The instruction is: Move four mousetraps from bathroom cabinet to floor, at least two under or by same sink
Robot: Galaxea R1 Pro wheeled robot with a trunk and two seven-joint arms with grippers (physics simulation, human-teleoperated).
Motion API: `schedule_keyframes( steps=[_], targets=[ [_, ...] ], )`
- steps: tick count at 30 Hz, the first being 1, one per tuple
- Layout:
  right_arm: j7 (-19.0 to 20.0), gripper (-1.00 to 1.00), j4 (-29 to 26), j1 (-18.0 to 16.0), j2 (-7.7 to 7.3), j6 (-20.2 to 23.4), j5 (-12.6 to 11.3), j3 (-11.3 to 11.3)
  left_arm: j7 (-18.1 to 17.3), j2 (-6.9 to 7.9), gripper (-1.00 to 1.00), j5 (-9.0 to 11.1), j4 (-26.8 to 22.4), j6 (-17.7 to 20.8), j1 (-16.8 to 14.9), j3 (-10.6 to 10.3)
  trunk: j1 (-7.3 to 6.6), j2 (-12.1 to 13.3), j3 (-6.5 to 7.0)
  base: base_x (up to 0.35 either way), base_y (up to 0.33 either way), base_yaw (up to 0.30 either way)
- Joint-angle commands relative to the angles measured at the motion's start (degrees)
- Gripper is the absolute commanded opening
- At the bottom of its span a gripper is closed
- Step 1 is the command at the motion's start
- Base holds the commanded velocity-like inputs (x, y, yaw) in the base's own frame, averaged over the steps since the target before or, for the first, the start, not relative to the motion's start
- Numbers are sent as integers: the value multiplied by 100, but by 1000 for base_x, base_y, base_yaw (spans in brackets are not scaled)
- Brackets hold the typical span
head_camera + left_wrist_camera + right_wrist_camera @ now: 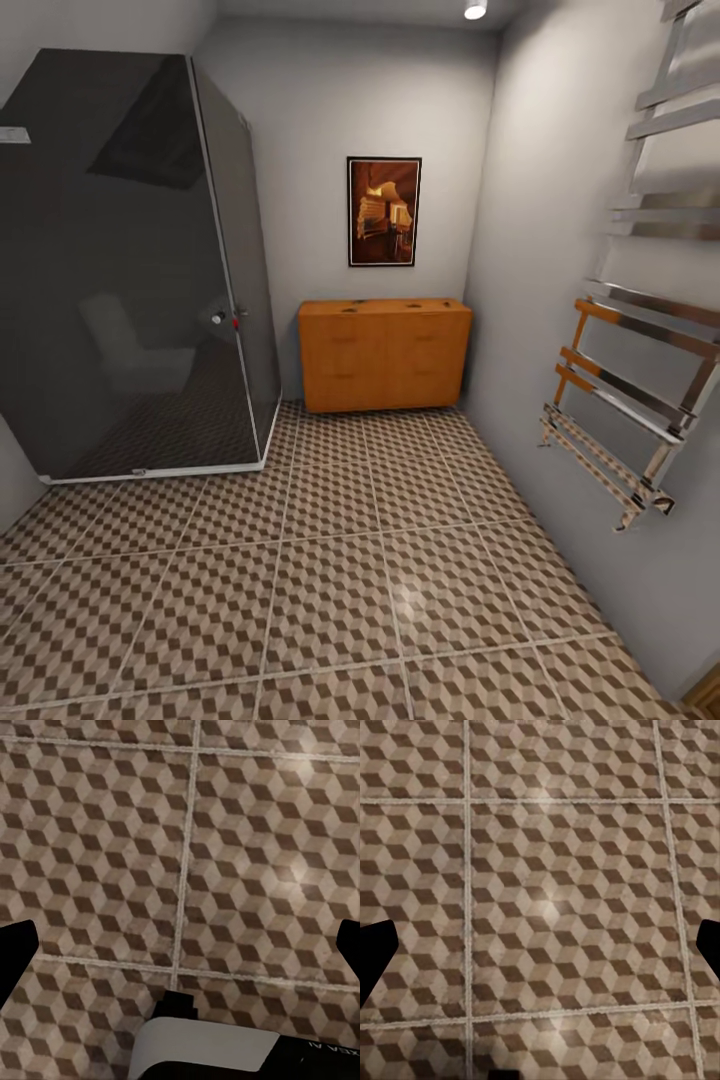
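Since the low orange-brown wooden cabinet [385, 355] stands against the far wall, right of the dark glass shower cubicle [130, 270], small dark bits on its flat top may be mousetraps; too small to tell. Glossy cube-patterned tile floor [330, 590] between. Left gripper [180, 941] and right gripper [540, 945] jaws spread wide, empty, pointing floorward for transit.

bathroom floor [112, 870] cube tiles, grout cross | fingers [16, 945] spread, holding nothing
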Motion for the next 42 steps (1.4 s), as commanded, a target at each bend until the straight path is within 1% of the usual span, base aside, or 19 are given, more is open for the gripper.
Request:
schedule_keyframes(
  steps=[1,42],
  targets=[
    [2,100,4,-3,-2,-16,32,1,10,-6,100,-2,0,-11,-3,23,-23,38,12,0,0,0],
    [-17,100,4,-3,-2,-16,38,-5,48,-6,100,17,0,-13,-3,23,-923,1682,748,0,0,0]
  ],
)
